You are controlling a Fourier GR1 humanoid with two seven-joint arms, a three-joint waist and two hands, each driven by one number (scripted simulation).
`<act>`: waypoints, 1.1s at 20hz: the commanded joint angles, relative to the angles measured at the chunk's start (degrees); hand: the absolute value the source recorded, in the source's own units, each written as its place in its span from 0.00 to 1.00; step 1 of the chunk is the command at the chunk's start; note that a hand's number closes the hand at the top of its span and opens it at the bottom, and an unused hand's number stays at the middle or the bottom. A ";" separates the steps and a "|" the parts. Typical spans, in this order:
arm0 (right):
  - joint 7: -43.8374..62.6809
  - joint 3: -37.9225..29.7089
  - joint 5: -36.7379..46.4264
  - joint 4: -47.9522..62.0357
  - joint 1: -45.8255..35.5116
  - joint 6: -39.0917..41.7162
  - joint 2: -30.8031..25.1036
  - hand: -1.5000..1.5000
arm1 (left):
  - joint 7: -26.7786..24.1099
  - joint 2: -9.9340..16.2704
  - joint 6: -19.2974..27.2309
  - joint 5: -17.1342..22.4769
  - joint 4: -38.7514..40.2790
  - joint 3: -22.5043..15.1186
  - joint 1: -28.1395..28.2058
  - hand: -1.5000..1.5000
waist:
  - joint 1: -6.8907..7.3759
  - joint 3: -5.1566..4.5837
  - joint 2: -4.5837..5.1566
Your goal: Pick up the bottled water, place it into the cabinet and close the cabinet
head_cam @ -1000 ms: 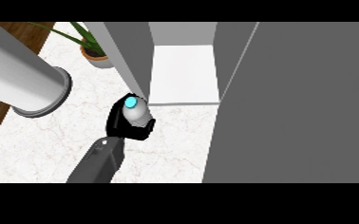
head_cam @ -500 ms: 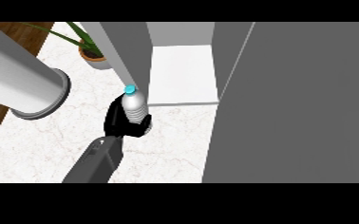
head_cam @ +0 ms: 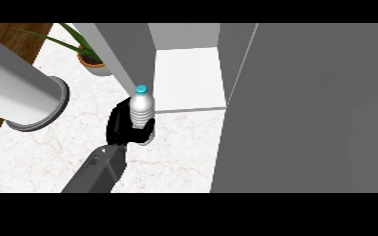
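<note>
A clear water bottle (head_cam: pixel 142 109) with a cyan cap stands nearly upright in my left hand (head_cam: pixel 122 127), whose black fingers are curled round its lower half. Hand and bottle hover over the white marble counter (head_cam: pixel 44 155), just in front of the cabinet's left grey wall (head_cam: pixel 129 50). The cabinet's pale inner floor (head_cam: pixel 188 77) lies directly to the bottle's right. Its grey door (head_cam: pixel 303 110) stands wide open and fills the right of the view. My right hand does not show.
A large pale grey cylinder (head_cam: pixel 29 97) slants in from the left edge, close to the hand. A potted green plant (head_cam: pixel 88 57) stands at the back left beside the cabinet wall, on the counter near a brown strip.
The bottle has swung from pointing its cap at me to standing upright. Hand and bottle have edged slightly up the view, nearer the cabinet's opening.
</note>
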 commanded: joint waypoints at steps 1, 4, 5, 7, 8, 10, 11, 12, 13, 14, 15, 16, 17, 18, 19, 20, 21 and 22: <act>-0.17 -1.37 -5.58 -0.01 0.17 1.65 0.10 0.00 | 4.60 -5.19 4.48 0.65 -4.86 -4.06 -13.19 1.00 | -2.69 -0.40 0.09; -0.99 -3.16 -7.03 1.49 -0.27 2.90 -0.49 0.00 | 5.75 -5.17 7.80 0.67 -5.88 -4.47 -14.22 1.00 | -2.88 -0.28 -0.01; -2.30 -4.22 -7.78 1.95 -0.21 3.68 -0.58 0.00 | 4.79 -5.18 9.78 0.19 -5.15 -4.81 -13.78 1.00 | -3.17 -0.28 0.17; -1.09 -4.98 -8.95 1.66 -0.18 3.98 -1.34 0.00 | 6.03 -5.18 11.99 0.42 -5.17 -4.70 -14.59 1.00 | -3.70 -0.31 0.18; -1.07 -5.58 -9.88 1.46 -0.05 4.38 -1.59 0.00 | 5.56 -5.18 13.02 0.16 -5.25 -5.01 -14.33 1.00 | -4.29 -0.30 0.13; -1.09 -5.37 -9.96 1.86 -0.88 4.76 -1.85 0.00 | 6.38 -5.19 15.23 0.15 -5.36 -5.76 -14.69 1.00 | -4.07 -0.37 0.37; -2.00 -6.10 -10.66 4.59 -1.64 5.17 -1.80 0.00 | 6.37 -5.19 15.84 -0.43 -5.33 -5.67 -15.22 1.00 | -3.81 -0.24 0.69; -0.87 -5.67 -10.22 2.79 -1.25 4.78 -2.02 0.00 | 6.07 -5.19 17.21 -0.85 -5.02 -5.61 -15.34 1.00 | -4.08 -0.38 0.63; -0.60 -6.33 -11.86 1.97 -1.14 5.73 -2.81 0.00 | 5.67 -5.19 18.23 -0.95 -4.58 -5.76 -14.56 1.00 | -4.32 -0.41 0.58; -1.17 -7.45 -13.14 3.64 -1.69 6.07 -2.93 0.00 | 5.80 -5.20 19.63 -0.65 -4.51 -6.11 -14.19 1.00 | -4.12 -0.36 0.74; -2.05 -6.85 -11.89 3.23 -1.01 6.32 -2.37 0.00 | 6.14 -5.20 20.17 0.14 -4.36 -5.71 -14.50 1.00 | -4.86 -0.40 0.87; -1.80 -8.06 -13.81 3.88 -2.06 6.95 -3.43 0.00 | 6.78 -5.20 21.51 0.20 -4.55 -5.55 -14.60 1.00 | -5.23 -0.32 0.86; -1.55 -9.44 -14.29 4.59 -2.36 6.68 -3.94 0.00 | 7.14 -4.52 22.24 -0.05 -3.89 -5.13 -14.69 1.00 | -4.51 -0.37 1.00; -2.39 -9.47 -14.28 5.95 -1.72 7.64 -3.83 0.00 | 6.94 -5.20 22.67 -0.27 -4.32 -5.93 -14.29 1.00 | -4.81 -0.29 1.05; -1.82 -9.32 -15.75 5.69 -1.86 8.14 -4.13 0.00 | 6.15 -4.93 23.60 -0.07 -3.73 -5.22 -14.26 1.00 | -5.13 -0.38 1.23; -2.33 -9.31 -15.91 5.32 -1.81 8.47 -4.00 0.00 | 6.49 -5.21 24.83 -0.09 -4.53 -5.91 -14.16 1.00 | -5.93 -0.32 1.06; -1.71 -10.08 -16.64 4.16 -1.91 8.23 -4.52 0.00 | 6.65 -3.77 24.67 0.09 -3.37 -5.15 -13.74 1.00 | -6.18 -0.46 1.19; -1.68 -9.90 -17.22 4.34 -1.58 8.92 -4.65 0.00 | 6.55 -3.89 25.94 -0.08 -3.45 -5.33 -13.65 1.00 | -6.51 -0.42 1.23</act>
